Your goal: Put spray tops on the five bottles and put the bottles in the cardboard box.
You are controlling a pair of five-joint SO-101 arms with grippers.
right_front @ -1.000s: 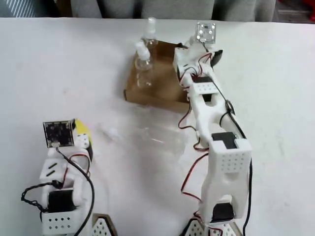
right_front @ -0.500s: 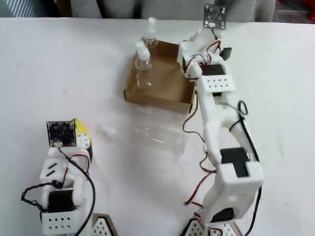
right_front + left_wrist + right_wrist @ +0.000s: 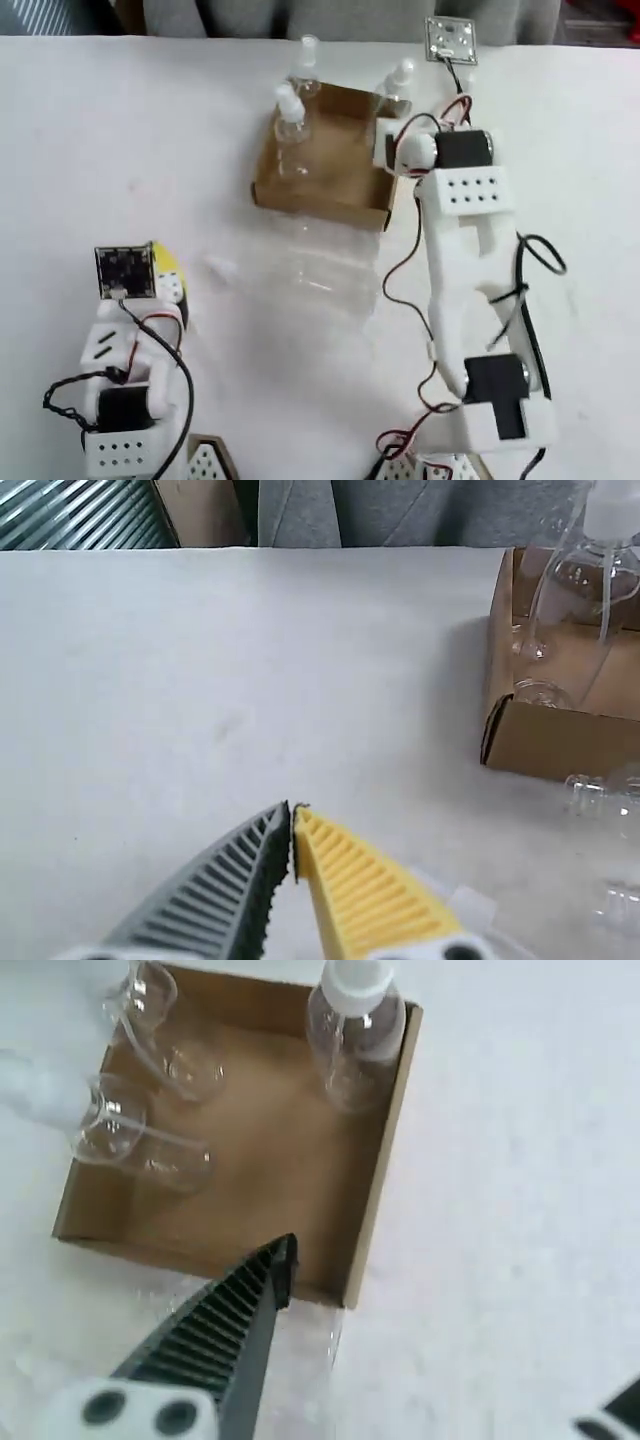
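The right hand (image 3: 445,1330) is apart and empty above the cardboard box (image 3: 280,1185). Lift it straight up, so the standing spray bottle (image 3: 355,1030) does not tip. The left hand (image 3: 292,815) is together.

- High view, centre: clear bottles (image 3: 322,268) lie on the table (image 3: 120,130) just below the cardboard box (image 3: 300,195). Their outlines blur together, so the count is unclear.
- High view, centre left: a small pale piece (image 3: 218,267) is too faint to identify.
- High view, upper right: the right arm (image 3: 470,230) hides its own fingertips beside the box.
- Right wrist view: of the right gripper's fingers (image 3: 235,1325), one dark ribbed finger shows whole and the other is cut by the frame edge.
- Left wrist view: an upright bottle (image 3: 585,570) in the box is cut by the frame edge.
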